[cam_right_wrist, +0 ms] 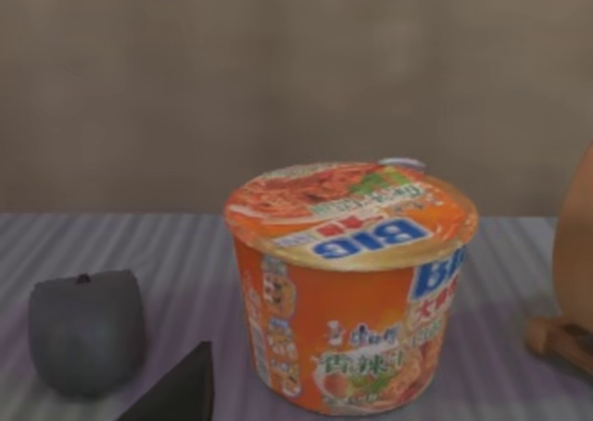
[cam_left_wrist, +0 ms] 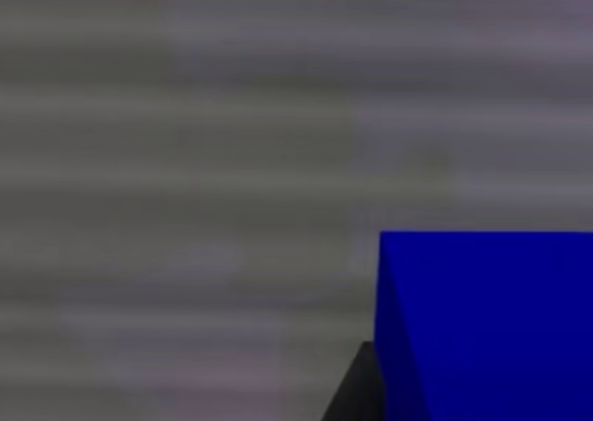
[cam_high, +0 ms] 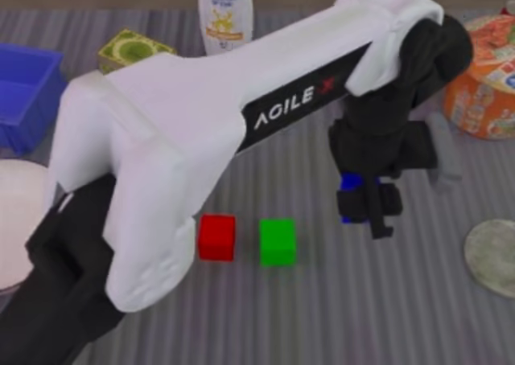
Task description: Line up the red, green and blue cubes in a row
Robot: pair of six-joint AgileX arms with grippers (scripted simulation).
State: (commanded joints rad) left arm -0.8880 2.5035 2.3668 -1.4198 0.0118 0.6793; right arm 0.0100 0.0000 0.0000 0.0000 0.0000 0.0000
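1. The blue cube (cam_high: 348, 196) sits in the left gripper (cam_high: 364, 212), right of the green cube (cam_high: 278, 242) and slightly farther back in the top view. The fingers are clamped on it, judging by the dark finger edge pressed against its side in the left wrist view, where the cube (cam_left_wrist: 486, 328) fills the near corner above bare striped table (cam_left_wrist: 185, 161).
2. Whether the blue cube rests on the table or hangs just above it cannot be told.
3. The red cube (cam_high: 217, 237) and green cube lie side by side with a small gap, already forming two places of the row; the blue one seems meant for the third slot, to the green cube's right.
4. The left arm reaches across from the left so the cube arrives at the row's open end.
5. The right gripper is out of the top view; its fingers cannot be judged. Its wrist camera faces an orange instant-noodle cup (cam_right_wrist: 352, 291) and a grey computer mouse (cam_right_wrist: 85, 330), parked away from the cubes.
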